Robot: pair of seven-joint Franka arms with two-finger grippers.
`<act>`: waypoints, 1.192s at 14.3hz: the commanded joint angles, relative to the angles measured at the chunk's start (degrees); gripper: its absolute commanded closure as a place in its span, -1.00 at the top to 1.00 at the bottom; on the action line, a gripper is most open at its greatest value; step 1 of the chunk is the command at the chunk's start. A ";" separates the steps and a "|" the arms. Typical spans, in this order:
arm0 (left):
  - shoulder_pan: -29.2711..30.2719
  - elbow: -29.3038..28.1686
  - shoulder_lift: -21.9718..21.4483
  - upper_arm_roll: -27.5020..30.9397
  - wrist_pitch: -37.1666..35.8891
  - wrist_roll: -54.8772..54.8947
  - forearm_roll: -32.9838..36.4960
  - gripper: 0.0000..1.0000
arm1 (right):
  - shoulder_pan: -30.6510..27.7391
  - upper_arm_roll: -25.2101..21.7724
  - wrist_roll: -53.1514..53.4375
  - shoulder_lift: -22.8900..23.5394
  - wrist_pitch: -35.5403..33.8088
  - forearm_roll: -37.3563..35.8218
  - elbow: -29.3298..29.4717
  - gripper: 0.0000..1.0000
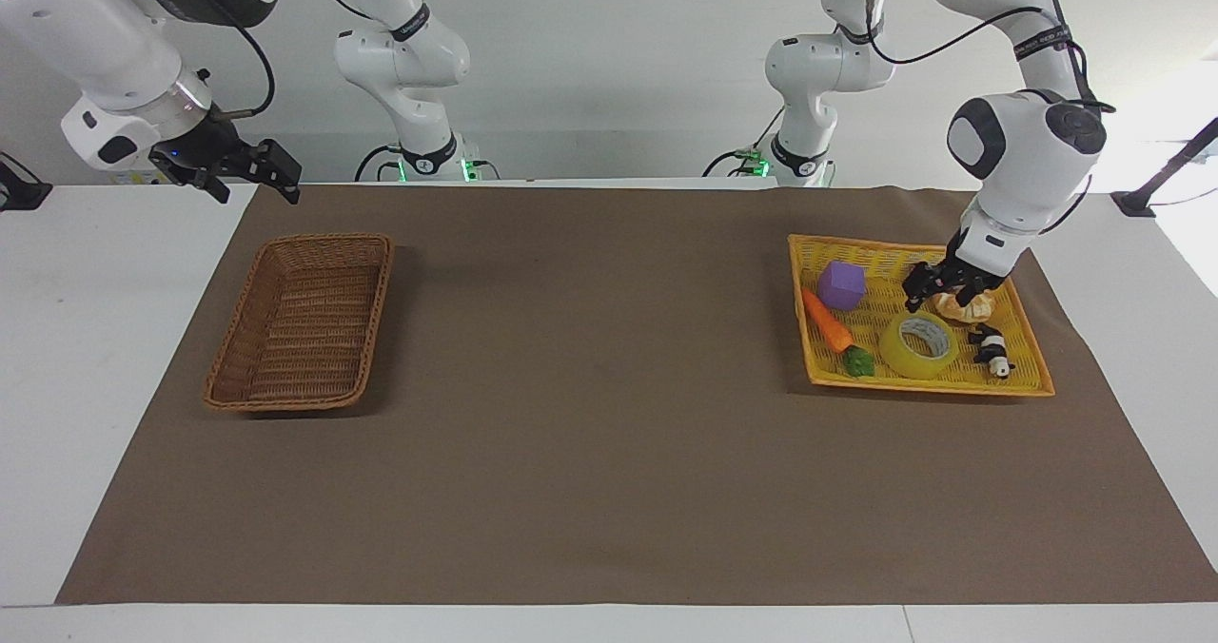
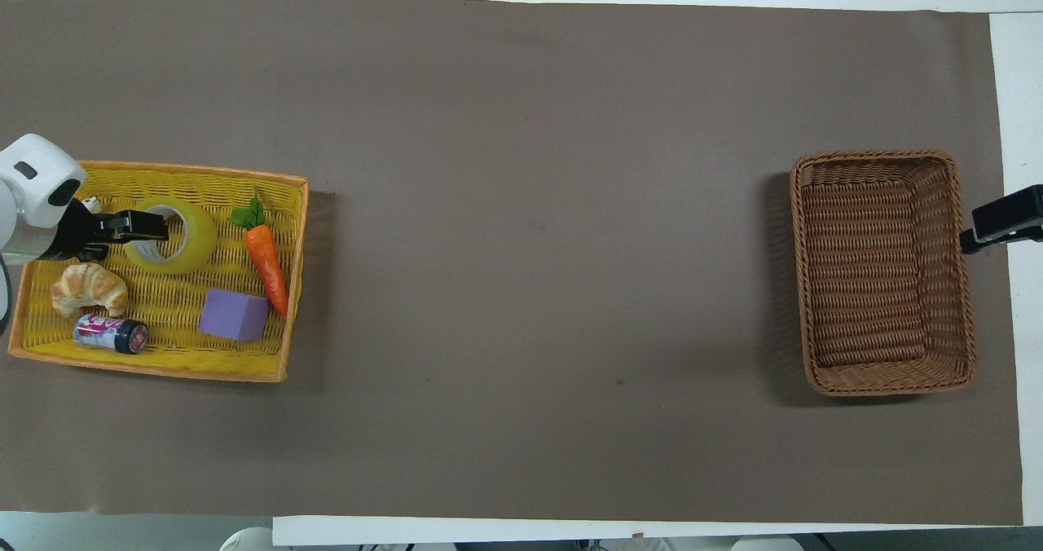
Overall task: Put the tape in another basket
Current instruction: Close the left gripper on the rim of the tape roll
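tape point(image 1: 918, 345) lying flat in yellow tray basket point(image 1: 1032, 367) at the left arm's end of the desk point(image 1: 590, 491), left pincer point(image 1: 942, 293) spread, raised over tray beside tape, brown basket point(image 1: 303, 320) at the right arm's end, right pincer point(image 1: 243, 172) waiting, spread, beside it

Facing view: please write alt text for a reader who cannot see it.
The left pincer hangs over the yellow tray, above the tape, which lies among toys. The right pincer waits near the empty brown basket.
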 commanded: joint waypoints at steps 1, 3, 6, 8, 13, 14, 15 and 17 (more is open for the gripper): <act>1.64 0.15 1.96 -0.17 3.19 0.44 0.20 0.53 | -0.53 0.50 -1.17 -1.25 0.17 -0.44 -1.36 0.99; 1.64 0.07 4.86 -0.08 7.14 0.44 0.20 0.52 | -0.53 0.50 -1.17 -1.25 0.17 -0.44 -1.36 0.99; 1.64 0.07 5.58 -0.08 7.95 0.44 0.20 0.47 | -0.53 0.50 -1.17 -1.25 0.17 -0.44 -1.36 0.99; 2.86 0.07 5.66 -0.08 8.74 0.53 0.20 0.40 | -0.53 0.50 -1.17 -1.25 0.17 -0.44 -1.36 0.99; 3.93 0.07 8.74 -0.16 11.73 1.23 0.20 0.40 | -0.53 0.50 -1.17 -1.25 0.17 -0.44 -1.36 0.99; 3.67 0.07 9.18 -0.17 12.17 1.23 0.20 0.40 | -0.53 0.50 -1.17 -1.25 0.17 -0.44 -1.36 0.99; 3.49 0.07 9.96 -0.17 12.87 1.23 0.20 0.41 | -0.53 0.50 -1.17 -1.25 0.17 -0.44 -1.36 0.99; 3.22 0.07 11.28 -0.25 13.92 1.23 0.20 0.41 | -0.53 0.50 -1.17 -1.25 0.17 -0.44 -1.36 0.99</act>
